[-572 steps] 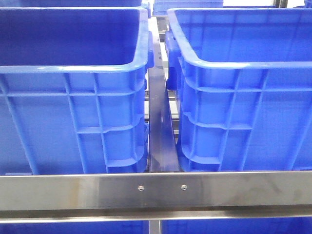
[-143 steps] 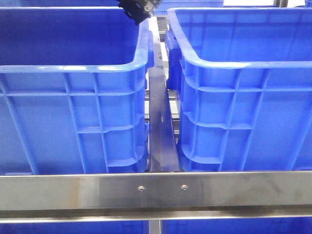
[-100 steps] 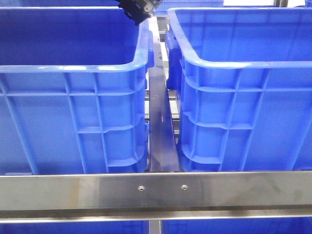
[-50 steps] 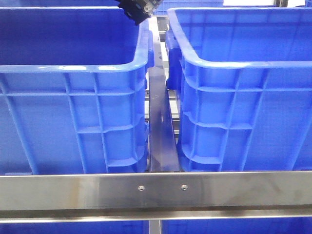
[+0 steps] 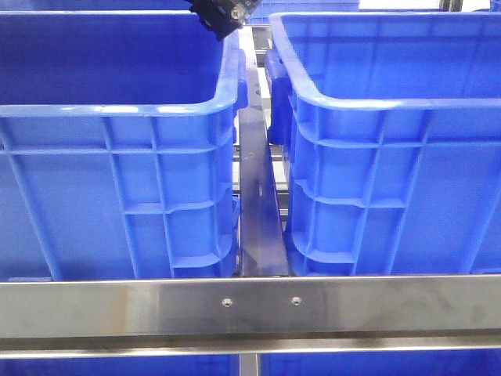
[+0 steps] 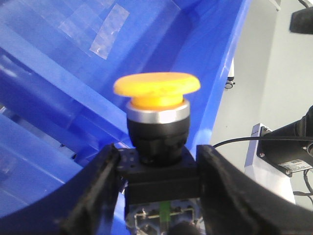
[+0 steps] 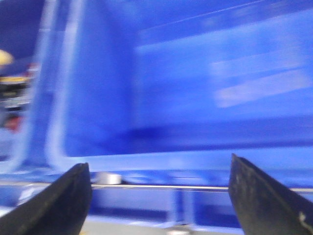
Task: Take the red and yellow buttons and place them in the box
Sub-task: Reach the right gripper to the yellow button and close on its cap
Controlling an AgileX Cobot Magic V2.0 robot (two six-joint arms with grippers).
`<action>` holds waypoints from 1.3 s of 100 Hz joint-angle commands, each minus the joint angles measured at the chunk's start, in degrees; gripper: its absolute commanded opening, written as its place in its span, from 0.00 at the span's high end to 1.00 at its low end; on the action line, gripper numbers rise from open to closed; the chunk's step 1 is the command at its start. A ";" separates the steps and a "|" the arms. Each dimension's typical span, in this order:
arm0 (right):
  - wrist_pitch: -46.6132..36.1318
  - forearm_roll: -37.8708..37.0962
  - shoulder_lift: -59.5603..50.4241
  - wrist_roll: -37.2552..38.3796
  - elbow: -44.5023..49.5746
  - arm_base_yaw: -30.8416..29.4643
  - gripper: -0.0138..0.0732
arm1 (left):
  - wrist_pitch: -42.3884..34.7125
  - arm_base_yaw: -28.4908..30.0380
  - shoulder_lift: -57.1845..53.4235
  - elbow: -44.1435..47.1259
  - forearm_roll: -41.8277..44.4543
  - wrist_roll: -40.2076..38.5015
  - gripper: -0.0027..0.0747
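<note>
Plainly, two blue crates filled the front view: the left box [image 5: 117, 117] and a second crate [image 5: 391, 133] on our right, with a steel rail [image 5: 250, 305] across the foreground. Our left arm's gripper [image 5: 219, 14] showed only at the top edge, above the left box's far right corner, so that arm was the one over the box. Its wrist view showed our left gripper [image 6: 159, 171] clamped on the black body of a yellow button [image 6: 156, 90], cap pointing away from the wrist, stem along the fingers, blue box wall behind it. Our right gripper [image 7: 159, 196] stood spread wide and empty, facing a blurred crate wall. We saw no red button clearly.
</note>
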 commanded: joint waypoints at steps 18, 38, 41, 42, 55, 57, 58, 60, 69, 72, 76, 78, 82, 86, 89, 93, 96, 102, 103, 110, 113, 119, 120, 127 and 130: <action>1.27 36.37 9.58 -22.40 -2.63 0.07 0.16 | -0.73 -0.38 -2.81 -1.36 -4.37 0.01 0.66; 6.46 55.80 18.06 -34.00 -2.63 0.07 0.16 | -0.73 -0.38 -2.81 -1.36 -4.37 0.01 0.66; 6.88 57.26 19.22 -35.01 -2.67 0.07 0.16 | -0.73 -0.38 -2.81 -1.36 -4.37 0.01 0.66; 6.94 57.56 19.77 -35.16 -2.67 0.07 0.16 | -0.73 -0.38 -2.81 -1.36 -4.37 0.01 0.66; 9.36 61.51 24.53 -37.86 -2.81 0.13 0.16 | -0.73 -0.38 -2.81 -1.36 -4.37 0.01 0.66; 10.00 62.08 25.29 -38.34 -2.89 0.13 0.16 | -0.73 -0.38 -2.81 -1.36 -4.37 0.01 0.66; 10.23 62.34 25.79 -38.60 -2.93 0.13 0.16 | -0.73 -0.38 -2.81 -1.36 -4.37 0.01 0.66; 10.95 62.90 26.28 -39.25 -3.12 0.13 0.16 | -0.73 -0.38 -2.81 -1.36 -4.37 0.01 0.66; 13.92 63.83 29.64 -40.59 -5.09 0.13 0.16 | -0.73 -0.38 -2.81 -1.36 -4.37 0.01 0.66; 14.58 63.91 30.53 -40.59 -5.88 0.13 0.16 | -0.73 -0.38 -2.81 -1.36 -4.37 0.01 0.66; 15.12 63.97 31.55 -40.59 -6.90 0.13 0.16 | -0.73 -0.38 -2.81 -1.36 -4.37 0.01 0.66; 15.38 63.96 32.25 -40.59 -7.50 0.18 0.16 | -0.73 -0.38 -2.81 -1.36 -4.37 0.01 0.66; 15.30 63.96 33.01 -40.59 -8.51 0.61 0.16 | -0.73 -0.38 -2.81 -1.36 -4.37 0.01 0.66; 15.13 63.96 33.87 -40.64 -9.65 1.32 0.16 | -0.73 -0.38 -2.81 -1.36 -4.37 0.01 0.66; 14.71 63.96 34.40 -40.71 -10.41 1.91 0.16 | -0.73 -0.38 -2.81 -1.36 -4.37 0.01 0.66; 14.19 63.96 35.30 -41.14 -11.51 3.05 0.16 | -0.73 -0.38 -2.81 -1.36 -4.37 0.01 0.66; 13.51 63.93 35.97 -41.38 -12.20 3.88 0.16 | -0.73 -0.38 -2.81 -1.36 -4.37 0.01 0.66; 12.41 63.88 37.29 -41.43 -13.65 5.53 0.16 | -0.73 -0.38 -2.81 -1.36 -4.37 0.01 0.66; 12.18 63.88 37.59 -41.43 -13.80 5.94 0.16 | -0.73 -0.38 -2.81 -1.36 -4.37 0.01 0.66; 11.23 63.88 39.30 -41.43 -15.36 7.95 0.16 | -0.73 -0.38 -2.81 -1.36 -4.37 0.01 0.66; 11.00 63.88 39.97 -41.43 -16.07 8.71 0.16 | -0.73 -0.38 -2.81 -1.36 -4.37 0.01 0.66; 10.57 63.99 41.48 -41.43 -17.18 10.29 0.16 | -0.73 -0.38 -2.81 -1.36 -4.37 0.01 0.66; 10.49 63.99 41.66 -41.43 -17.44 10.46 0.16 | -0.73 -0.38 -2.81 -1.36 -4.37 0.01 0.66; 9.94 63.99 43.13 -41.43 -18.64 12.00 0.16 | -0.73 -0.38 -2.81 -1.36 -4.37 0.01 0.66; 9.80 63.99 43.67 -41.43 -18.98 12.52 0.16 | -0.73 -0.38 -2.81 -1.36 -4.37 0.01 0.66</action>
